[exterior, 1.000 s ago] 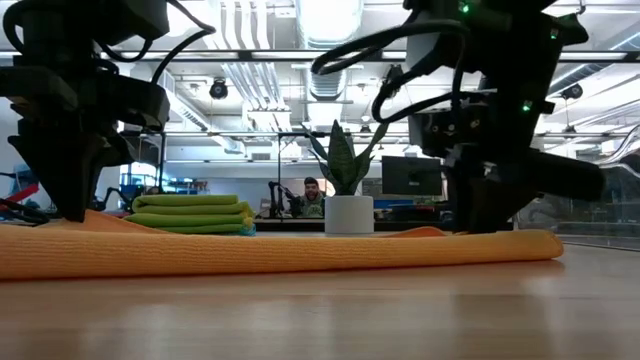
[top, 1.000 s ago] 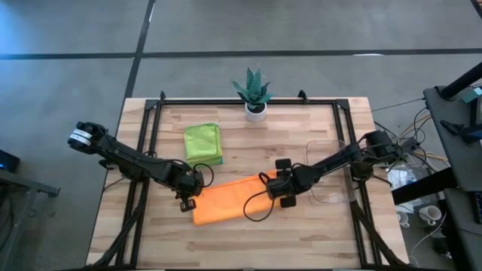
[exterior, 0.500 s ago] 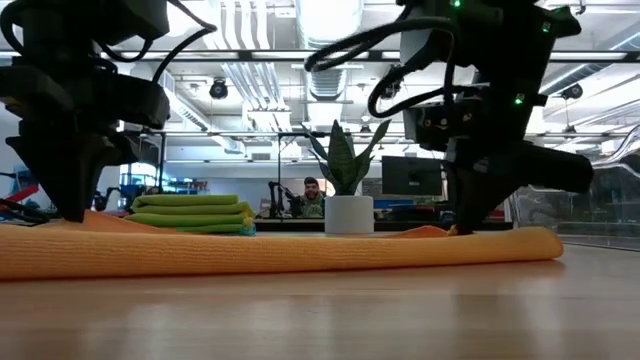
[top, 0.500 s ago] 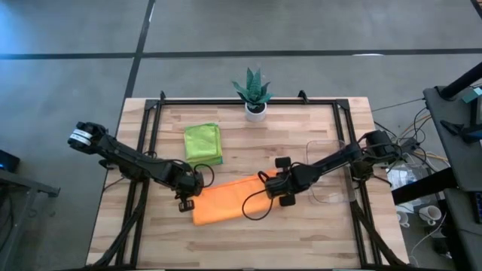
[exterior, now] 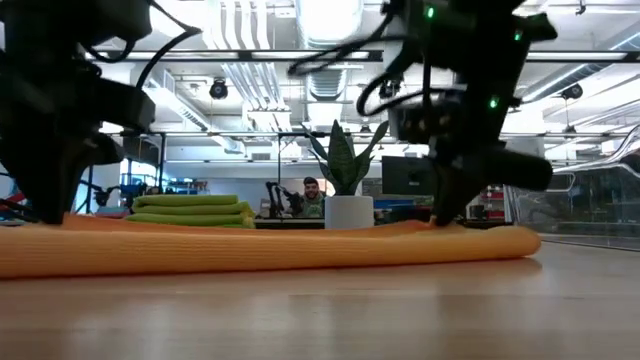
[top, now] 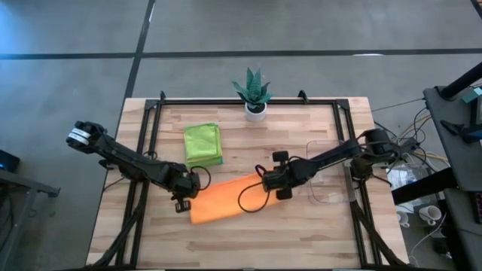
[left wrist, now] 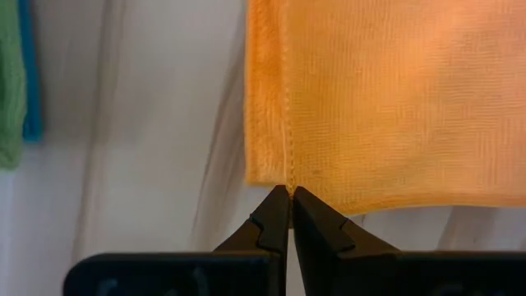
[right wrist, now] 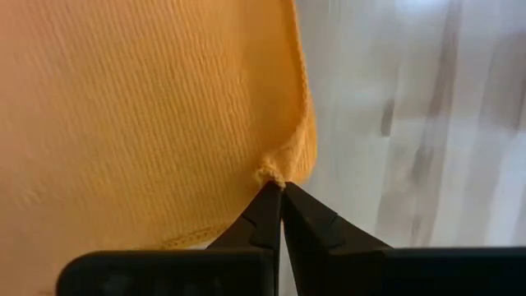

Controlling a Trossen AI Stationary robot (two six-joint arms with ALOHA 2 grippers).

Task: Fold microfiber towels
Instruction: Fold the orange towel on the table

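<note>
— What's at the worktop's (top: 316, 241) left side?

— The left arm reaches in from the left edge, and the left pincer (top: 183, 197) sits low on the boards at the left end of the orange towel (top: 226, 199). Its wrist view shows the two dark fingers (left wrist: 275, 220) pressed together on the towel's hemmed edge, right at the stitched seam, so it is pinching the orange towel.

— And how does that towel lie?

— It is a long band running slantwise across the middle of the worktop, its left end nearer the front edge and its right end farther back. From the low view it lies flat on the wood as a thick orange strip (exterior: 270, 250).

— Anything behind it?

— A stack of folded towels (top: 203, 143) lies toward the back-left part of the worktop, well apart from the orange one. Lime green is on top, and a light blue edge shows at the stack's side in the left wrist view. How many cloths are in the stack I cannot tell.

— Farther right?

— A small potted plant (top: 254, 92) in a white pot stands at the middle of the back edge. In front of it, the right pincer (top: 269, 183) is down at the right end of the orange towel. Its wrist view shows the fingers (right wrist: 267, 215) closed on a little puckered nip of the towel's edge.

— And at the right edge?

— A clear plastic tray (top: 327, 173) lies under the right arm, near the right edge. In the low view a person (exterior: 312, 196) sits in the room far behind the worktop.
</note>
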